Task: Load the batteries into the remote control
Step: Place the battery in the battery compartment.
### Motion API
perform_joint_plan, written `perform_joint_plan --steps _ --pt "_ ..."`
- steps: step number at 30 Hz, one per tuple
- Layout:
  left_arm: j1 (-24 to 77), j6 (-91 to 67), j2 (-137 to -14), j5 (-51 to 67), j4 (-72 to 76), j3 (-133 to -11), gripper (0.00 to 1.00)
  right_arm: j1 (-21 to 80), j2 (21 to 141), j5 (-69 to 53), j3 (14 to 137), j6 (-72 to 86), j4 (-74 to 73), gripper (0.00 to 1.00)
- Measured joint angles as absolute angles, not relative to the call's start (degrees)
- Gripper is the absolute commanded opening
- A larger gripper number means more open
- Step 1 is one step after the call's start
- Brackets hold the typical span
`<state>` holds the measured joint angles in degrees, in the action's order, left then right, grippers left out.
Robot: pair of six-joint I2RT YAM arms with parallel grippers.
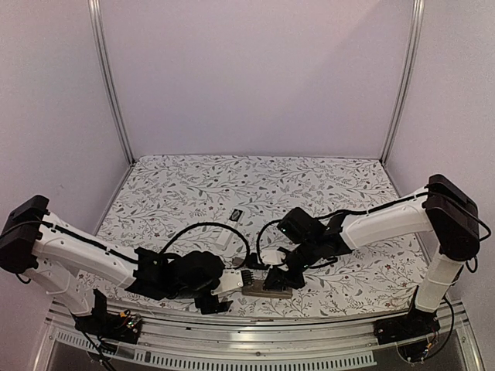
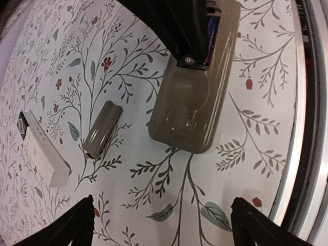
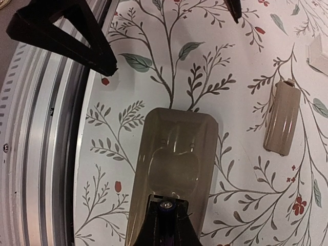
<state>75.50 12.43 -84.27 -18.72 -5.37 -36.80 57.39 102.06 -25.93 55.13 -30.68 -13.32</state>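
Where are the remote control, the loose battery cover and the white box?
remote control (image 2: 187,110): left wrist view, middle of its back.
battery cover (image 2: 102,128): left wrist view, middle of its curved face.
white box (image 2: 43,148): left wrist view, its top face.

Top camera overhead, facing table (image 1: 232,178); wrist cameras close, sharing remote (image 2: 189,107).

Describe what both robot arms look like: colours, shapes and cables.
The left arm and right arm have white links with bulky black joints. Black cables loop alongside. The left end effector and right end effector are black, with tapered fingers.
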Motion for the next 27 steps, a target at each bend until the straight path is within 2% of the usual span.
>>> perform_joint_plan --steps 8,13,22,27 --pt "75.5 12.5 -84.3 -18.8 -5.4 -36.8 0.93 57.4 100.4 -23.9 55.1 -30.5 -15.8 0.25" --pt "75.5 12.5 -84.5 -18.7 -5.3 -36.8 0.93 57.4 99.7 -22.7 55.2 -30.6 -16.9 0.3" --pt "74.8 14.5 -87.5 -13.8 -1.8 -37.0 0.89 57.1 95.9 -23.3 56.0 -28.0 -18.1 0.32" --pt "70.2 15.1 -87.9 -6.8 5.9 -36.7 0.92 52.7 87.3 -25.0 54.7 -16.7 -14.7 0.43"
